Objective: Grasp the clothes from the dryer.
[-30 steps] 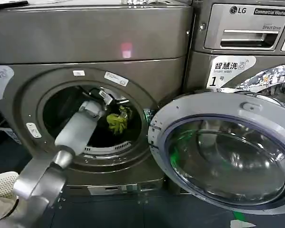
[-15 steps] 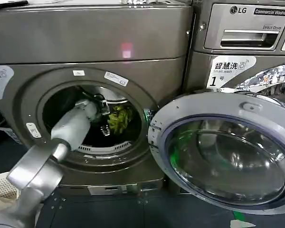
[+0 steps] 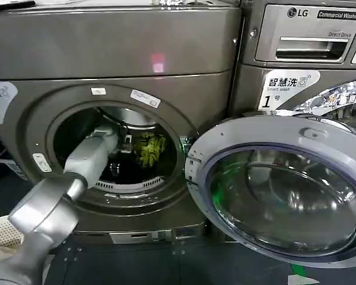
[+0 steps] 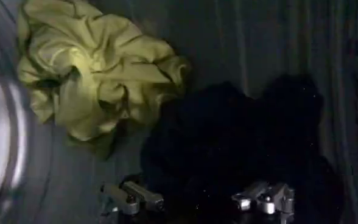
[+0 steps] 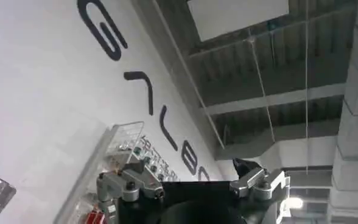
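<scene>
1. The left arm is reaching through the porthole of the bronze-grey dryer [image 3: 115,56], with the left pincer [image 4: 197,201] inside the drum. Its two fingers stand spread apart and hold nothing.

2. The clothes lie against the drum wall as two pieces touching each other: a yellow-green wad [image 4: 97,73] and a dark navy garment [image 4: 240,146]. From the head view the yellow-green wad [image 3: 149,148] shows just beyond the wrist, toward the porthole's right edge.

3. The released fingers straddle the near edge of the navy garment, so I judge that piece to be the one in line for the grasp. It looks flat and low, so the fingers should push well into the cloth before closing; a shallow pinch would likely catch only a fold and slip off.

4. If the yellow-green wad is wanted first, the wrist needs to swing toward it and aim at its bunched middle, where the fabric stands up thickest.

5. Keep the forearm centred in the porthole rim, and mind the open door [image 3: 282,190] swung out to the right.

6. The right pincer [image 5: 194,182] is raised away from the machines, pointing up at a wall and ceiling, its fingers apart and empty.
</scene>
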`<move>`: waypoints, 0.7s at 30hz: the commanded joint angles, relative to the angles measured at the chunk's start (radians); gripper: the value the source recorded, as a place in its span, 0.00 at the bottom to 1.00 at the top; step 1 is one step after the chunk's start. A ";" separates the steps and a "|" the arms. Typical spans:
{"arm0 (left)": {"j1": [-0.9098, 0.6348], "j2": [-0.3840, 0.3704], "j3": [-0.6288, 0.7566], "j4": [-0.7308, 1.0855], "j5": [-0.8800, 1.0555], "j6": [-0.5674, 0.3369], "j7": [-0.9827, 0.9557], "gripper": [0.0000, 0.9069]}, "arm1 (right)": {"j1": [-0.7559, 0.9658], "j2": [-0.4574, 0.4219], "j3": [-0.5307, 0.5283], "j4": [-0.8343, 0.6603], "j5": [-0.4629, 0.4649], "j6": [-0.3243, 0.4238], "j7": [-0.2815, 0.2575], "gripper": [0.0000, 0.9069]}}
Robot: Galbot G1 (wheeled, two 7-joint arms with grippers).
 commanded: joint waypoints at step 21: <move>0.037 0.005 0.000 0.007 -0.048 0.015 -0.032 0.00 | 0.034 -0.011 -0.048 -0.008 -0.029 0.008 0.000 1.00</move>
